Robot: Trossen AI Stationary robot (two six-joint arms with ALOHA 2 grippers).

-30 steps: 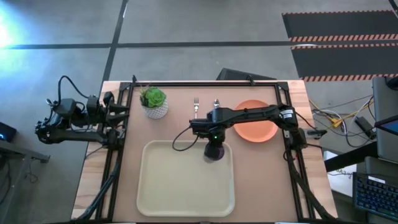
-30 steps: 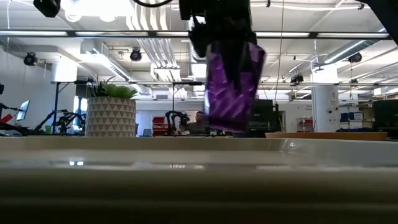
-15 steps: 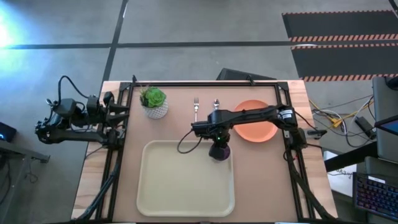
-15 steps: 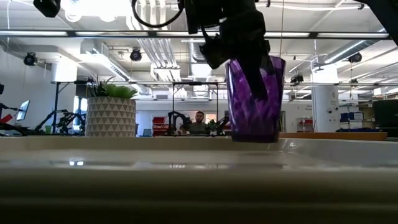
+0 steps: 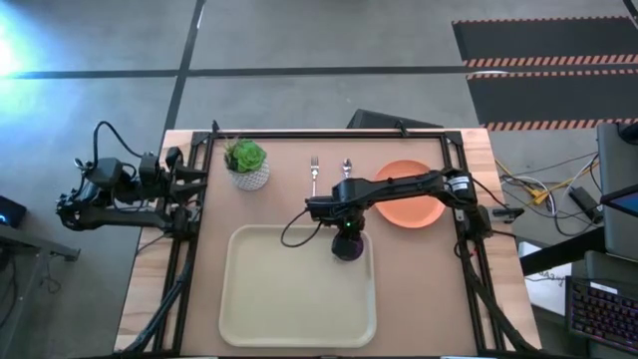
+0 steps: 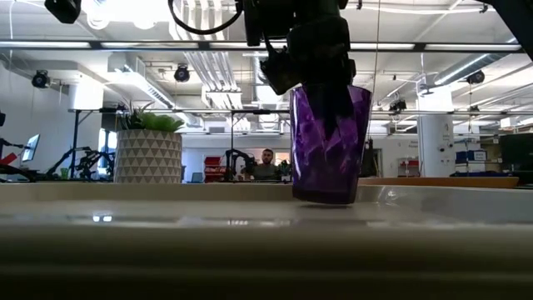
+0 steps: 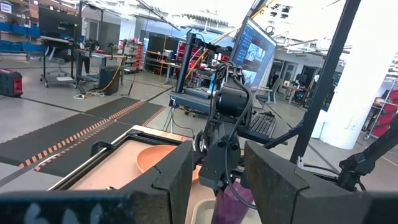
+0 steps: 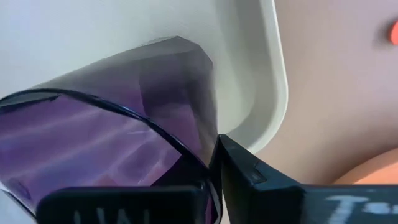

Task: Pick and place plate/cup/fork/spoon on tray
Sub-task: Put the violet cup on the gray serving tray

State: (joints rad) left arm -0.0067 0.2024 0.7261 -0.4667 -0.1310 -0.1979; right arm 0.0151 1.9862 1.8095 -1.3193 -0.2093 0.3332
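Now placing the cup (image 6: 326, 143): right gripper (image 5: 347, 227) clamped on its rim, one finger inside the purple wall, one outside. Directly beneath, the cream tray (image 5: 261, 299), with the cup's base at or just above the floor near the corner closest to the plate; contact impossible to confirm from the low view. Slightly tilted, judging by that same view. Beyond the gripper, on bare table: fork (image 5: 313, 172) and spoon (image 5: 346, 168) side by side, orange plate (image 5: 419, 209) partly under the right arm. Left gripper (image 7: 217, 186) parked off the table's edge, fingers held apart, holding nothing. Next, probably: settle the base flat, spread the fingers, lift straight up clear of the rim without tipping it.
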